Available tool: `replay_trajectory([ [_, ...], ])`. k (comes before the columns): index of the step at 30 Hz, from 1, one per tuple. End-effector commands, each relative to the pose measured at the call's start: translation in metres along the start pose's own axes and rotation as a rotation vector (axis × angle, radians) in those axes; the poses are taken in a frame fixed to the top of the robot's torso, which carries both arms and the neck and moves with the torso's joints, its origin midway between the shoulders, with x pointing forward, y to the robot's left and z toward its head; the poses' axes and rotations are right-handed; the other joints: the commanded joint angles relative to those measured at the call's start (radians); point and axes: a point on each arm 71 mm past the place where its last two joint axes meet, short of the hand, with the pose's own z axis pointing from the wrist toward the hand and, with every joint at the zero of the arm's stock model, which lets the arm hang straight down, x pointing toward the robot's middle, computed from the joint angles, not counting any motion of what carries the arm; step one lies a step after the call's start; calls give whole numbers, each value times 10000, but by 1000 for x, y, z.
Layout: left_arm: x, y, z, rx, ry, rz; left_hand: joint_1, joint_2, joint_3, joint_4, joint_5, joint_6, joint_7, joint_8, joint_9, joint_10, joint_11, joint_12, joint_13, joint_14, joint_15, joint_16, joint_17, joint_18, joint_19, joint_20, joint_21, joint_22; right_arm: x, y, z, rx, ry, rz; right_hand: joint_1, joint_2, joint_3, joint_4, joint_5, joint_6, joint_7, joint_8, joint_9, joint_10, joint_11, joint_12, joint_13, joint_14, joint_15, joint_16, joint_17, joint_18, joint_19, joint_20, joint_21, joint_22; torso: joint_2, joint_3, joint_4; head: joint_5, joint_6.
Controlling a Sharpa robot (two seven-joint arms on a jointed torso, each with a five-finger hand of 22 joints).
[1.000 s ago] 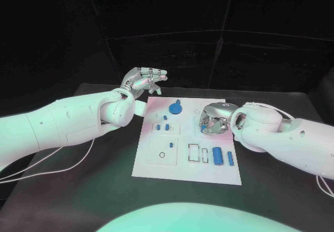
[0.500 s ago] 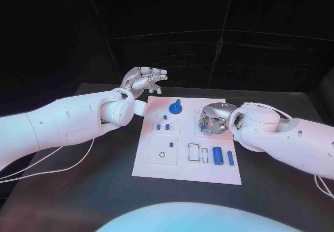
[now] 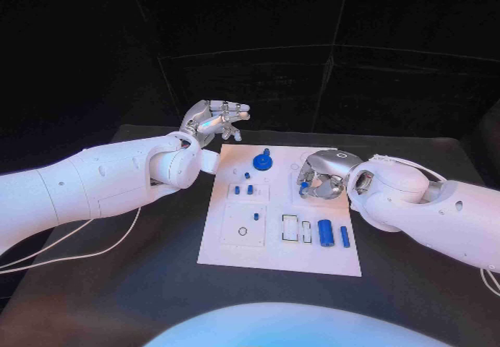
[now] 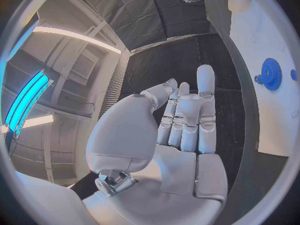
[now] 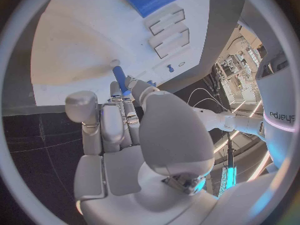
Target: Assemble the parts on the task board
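Observation:
The white task board (image 3: 276, 256) lies in the middle of the black table. My right hand (image 3: 321, 176) hovers over the board's far right part and pinches a thin blue peg (image 3: 303, 186) (image 5: 120, 80). In the right wrist view the peg's tip is above the board (image 5: 75, 45). My left hand (image 3: 217, 120) (image 4: 181, 130) is raised beyond the board's far left corner, fingers apart and holding nothing. A blue gear (image 3: 263, 162) (image 4: 271, 74) stands at the far end of the board. Two blue cylinders (image 3: 327, 232) lie at the near right, beside empty white slots (image 3: 290, 227).
Small blue pegs (image 3: 238, 190) stand in the board's left half, near a ring-shaped hole (image 3: 242, 231). A white cable (image 3: 104, 249) trails across the table under my left arm. A black backdrop closes the far side.
My right hand has shifted slightly toward the far side of the board with the peg still in it. The left hand has stayed where it was.

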Motion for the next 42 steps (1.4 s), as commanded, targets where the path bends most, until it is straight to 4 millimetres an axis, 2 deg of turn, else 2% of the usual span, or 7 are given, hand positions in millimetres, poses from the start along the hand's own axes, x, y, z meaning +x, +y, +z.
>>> replay_trajectory([
  [1, 1, -1, 0, 49, 115, -71, -20, -11, -48, -3, 60, -69, 15, -39, -9, -54, -12, 43, -11, 4, 47, 63, 12, 53, -28, 18, -57, -15, -9, 2, -6, -296, -981, 290, 48, 10, 59, -10, -40, 86, 6, 65, 1, 82, -8, -52, -4, 323, -72, 22, 10, -174, 71, 10, 68, 7, 1, -7, 2, -6, 10],
  [9, 1, -1, 0, 45, 122, -75, -12, 4, -49, -2, 61, -74, 16, -35, -6, -64, -11, 55, -10, 3, 48, 71, 9, 55, -23, 22, -58, -17, -14, 18, -19, -1105, -1348, 1050, 25, -24, 117, -25, -48, 78, 15, 40, -8, 84, -1, -101, -10, 319, -71, 33, 14, -180, 72, 4, 98, 43, 9, 4, 0, 7, 5],
  [18, 2, -1, 1, 47, 157, -92, -12, 4, -49, -2, 61, -74, 16, -35, -6, -64, -11, 55, -10, 3, 48, 71, 9, 55, -23, 22, -58, -17, -15, 62, -15, -2539, -1221, 1998, 19, -41, 180, -46, -28, 69, 28, 17, -16, 82, 9, -148, -13, 320, -66, 55, 37, -186, 73, 2, 130, 81, 7, -13, 13, 56, -21],
  [23, 5, -1, 1, 44, 208, -116, -12, 4, -49, -2, 61, -74, 16, -35, -6, -64, -11, 55, -10, 3, 48, 71, 9, 55, -23, 22, -58, -17, 1, 85, -6, -3063, -681, 2310, 11, -53, 233, -68, 8, 61, 38, -4, -22, 80, 19, -192, -15, 319, -59, 71, 47, -193, 70, 7, 152, 105, 5, -26, 44, 92, -59],
  [26, 7, -1, 2, 36, 241, -132, -12, 4, -49, -2, 61, -74, 16, -35, -6, -64, -11, 55, -10, 3, 48, 71, 9, 55, -23, 22, -58, -17, 16, 97, 0, -3296, -186, 2376, 13, -55, 272, -87, 50, 60, 43, -14, -24, 85, 24, -217, -15, 318, -54, 77, 48, -196, 69, 11, 169, 125, 8, -11, 23, 191, -90],
  [34, 9, -1, 2, 32, 279, -150, -4, 14, -49, -4, 61, -73, 16, -30, -4, -67, -11, 66, -9, 1, 49, 75, 5, 56, -20, 24, -59, -18, 41, 110, 11, -3390, 643, 2112, -19, -65, 310, -93, 82, 56, 55, -30, -27, 80, 38, -256, -16, 315, -43, 84, 48, -200, 64, 21, 186, 141, 7, -11, 17, 297, -162],
  [42, 11, -1, 3, 30, 326, -172, -4, 14, -49, -4, 61, -73, 16, -30, -4, -67, -11, 66, -9, 1, 49, 75, 5, 56, -20, 24, -59, -18, 49, 115, 18, -3297, 838, 1754, -23, -68, 316, -96, 85, 55, 55, -33, -28, 80, 38, -263, -16, 314, -41, 85, 47, -201, 64, 22, 190, 147, 5, 2, 17, 382, -194],
])
